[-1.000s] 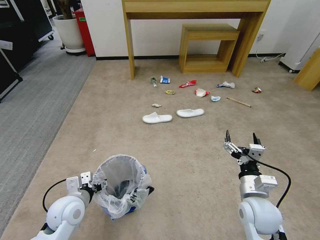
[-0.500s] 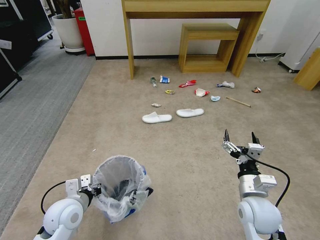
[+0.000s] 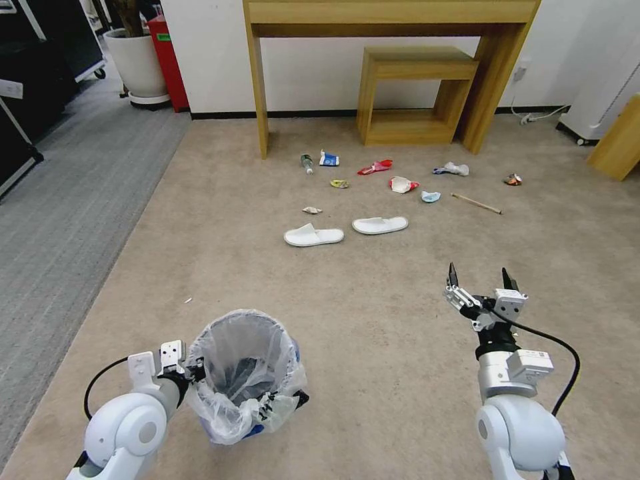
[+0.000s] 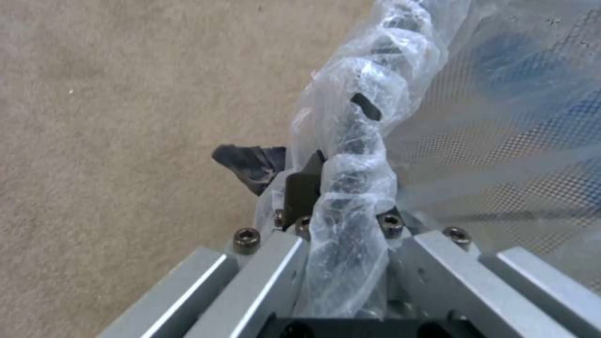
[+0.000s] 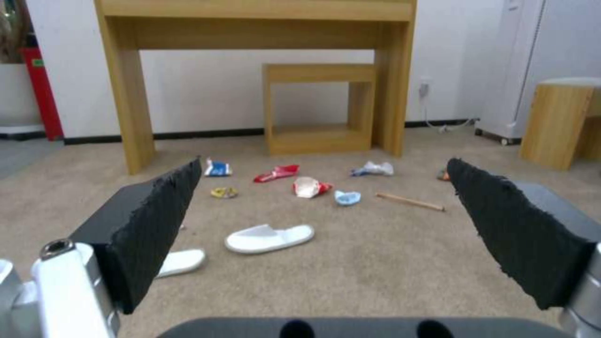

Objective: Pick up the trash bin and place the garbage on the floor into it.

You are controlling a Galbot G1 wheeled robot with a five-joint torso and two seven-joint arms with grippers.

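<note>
Your left pincer [image 3: 193, 375] is clamped on the bag-wrapped rim of the trash bin [image 3: 245, 373], low at your left. Your right pincer [image 3: 480, 283] hangs wide and empty over the floor [image 3: 373, 333] — the garbage [image 3: 393, 183] lies scattered well ahead, before the wooden desk [image 3: 393, 27].

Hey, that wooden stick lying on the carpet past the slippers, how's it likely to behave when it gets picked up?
The wooden stick looks thin and straight, so probably stiff and light. Lying flat on the floor, it offers little height, so pads may slide off. If round, it might roll when nudged. The right end effector is open, short of it.
</note>
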